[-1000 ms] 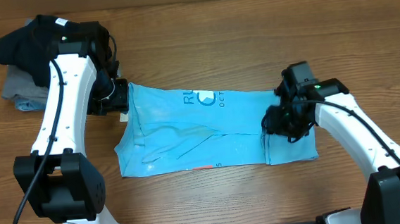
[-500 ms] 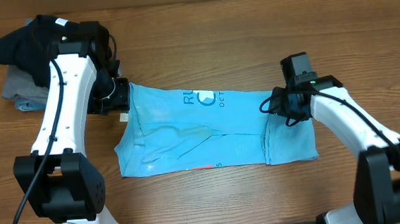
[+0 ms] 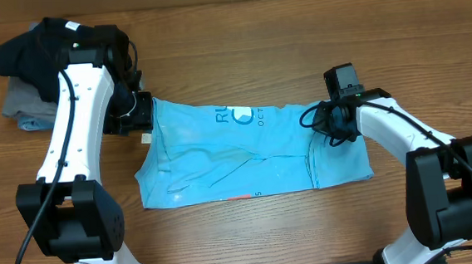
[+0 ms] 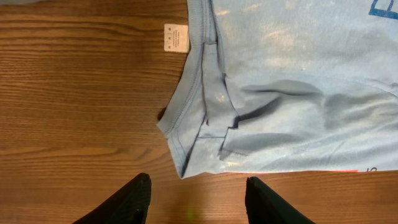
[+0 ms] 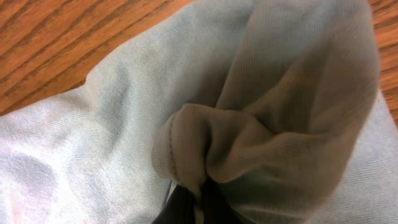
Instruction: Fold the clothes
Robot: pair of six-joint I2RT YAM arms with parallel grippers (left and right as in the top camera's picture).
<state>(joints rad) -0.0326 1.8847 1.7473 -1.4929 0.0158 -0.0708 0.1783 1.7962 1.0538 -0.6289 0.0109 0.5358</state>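
Two arms [image 3: 72, 110] at T-shirt [image 3: 221, 162] ends

T-shirt [image 3: 246, 158] print "RU" and "OCT", tag [image 4: 176, 37] illegible

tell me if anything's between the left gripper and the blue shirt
Nothing visible does. The left gripper is open over the table, and the blue T-shirt lies just ahead of it, only wood between.

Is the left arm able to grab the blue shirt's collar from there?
Probably yes: the left gripper hangs open just short of the T-shirt, its collar nearest, only table between.
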